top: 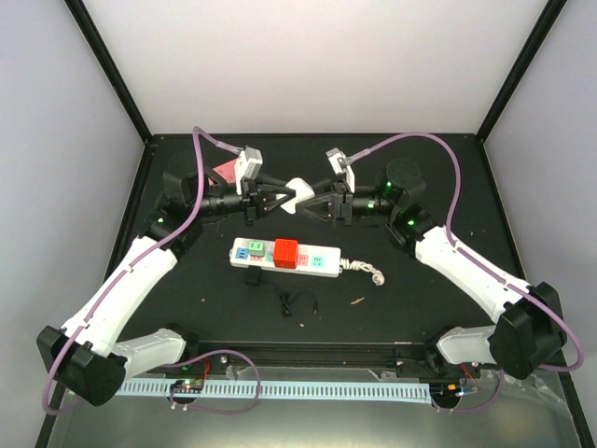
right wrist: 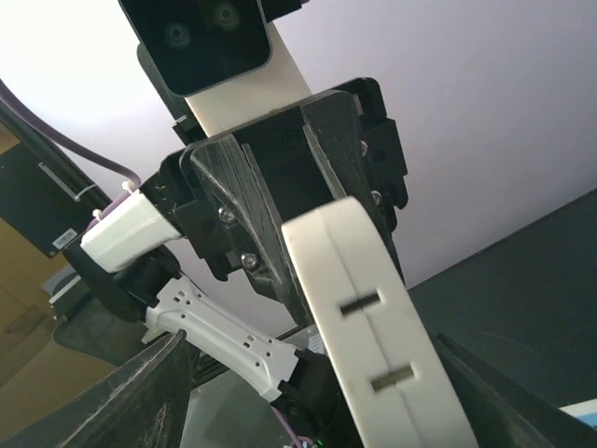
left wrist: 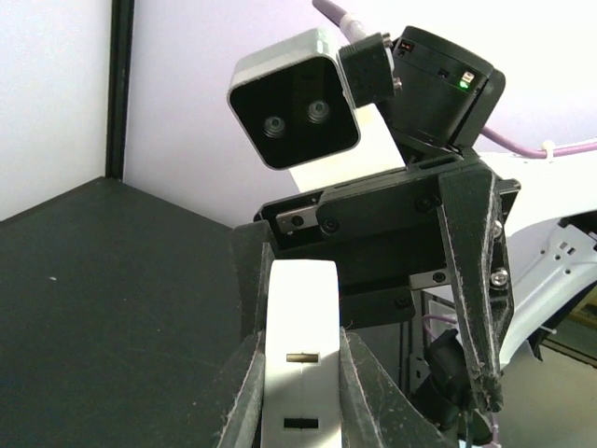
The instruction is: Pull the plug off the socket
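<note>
A black worktop is seen from above. The power strip (top: 317, 262) lies flat near the middle of the worktop, and its knotted cord (top: 366, 271) trails toward the right edge. A red block (top: 285, 252) is seated on the middle of the strip.

Above the rear of the worktop, the two arms meet tip to tip around a white piece (top: 297, 196) with two slots. It is held in the air, well apart from the strip. The left gripper (top: 280, 198) is clamped tight on it. The jaws of the right gripper (top: 314, 199) are spread on either side of it, seemingly without contact.

A handover between the arms seems to be in hand. If the red block is the plug, it is not yet pulled. For that, the strip would need to be pinned down and the block drawn straight up.
</note>
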### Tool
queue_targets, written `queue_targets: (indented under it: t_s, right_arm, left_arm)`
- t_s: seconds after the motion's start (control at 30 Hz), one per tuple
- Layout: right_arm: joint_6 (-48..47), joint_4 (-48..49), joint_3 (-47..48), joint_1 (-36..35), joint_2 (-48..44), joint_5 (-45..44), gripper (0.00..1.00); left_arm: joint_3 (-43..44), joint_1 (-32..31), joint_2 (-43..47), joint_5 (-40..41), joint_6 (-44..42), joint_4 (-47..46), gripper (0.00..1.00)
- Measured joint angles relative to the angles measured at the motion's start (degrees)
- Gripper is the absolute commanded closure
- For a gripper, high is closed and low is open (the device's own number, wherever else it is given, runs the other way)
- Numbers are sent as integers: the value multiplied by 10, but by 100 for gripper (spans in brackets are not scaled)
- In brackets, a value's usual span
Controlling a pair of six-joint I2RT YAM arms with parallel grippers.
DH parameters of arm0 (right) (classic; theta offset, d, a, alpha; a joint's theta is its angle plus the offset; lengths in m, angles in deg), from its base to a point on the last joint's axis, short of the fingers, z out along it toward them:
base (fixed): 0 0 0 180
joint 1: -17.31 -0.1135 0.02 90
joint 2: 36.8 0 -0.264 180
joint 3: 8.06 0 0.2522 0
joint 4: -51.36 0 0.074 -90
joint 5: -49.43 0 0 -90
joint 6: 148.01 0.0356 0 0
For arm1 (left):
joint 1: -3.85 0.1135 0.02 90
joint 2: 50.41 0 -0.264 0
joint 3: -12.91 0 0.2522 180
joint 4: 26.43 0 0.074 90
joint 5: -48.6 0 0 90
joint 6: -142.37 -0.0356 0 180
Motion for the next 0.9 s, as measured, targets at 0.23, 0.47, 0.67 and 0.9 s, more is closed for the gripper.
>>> queue_targets:
  t_s: [0.23, 0.47, 0.67, 0.9]
  right_arm:
    - [-8, -14, 0, 1, -1, -3, 38]
    - [57, 54, -9, 2, 1, 6, 40]
    - [90, 92, -9, 1, 6, 20, 38]
    - [65, 60, -7, 4, 10, 31, 19]
  left_arm:
    - [0, 5, 0, 5, 7, -2, 99]
    - [0, 5, 0, -7, 18, -24, 98]
    - [-2, 4, -1, -20, 20, -37, 98]
    - [-18, 3, 7, -14, -9, -27, 98]
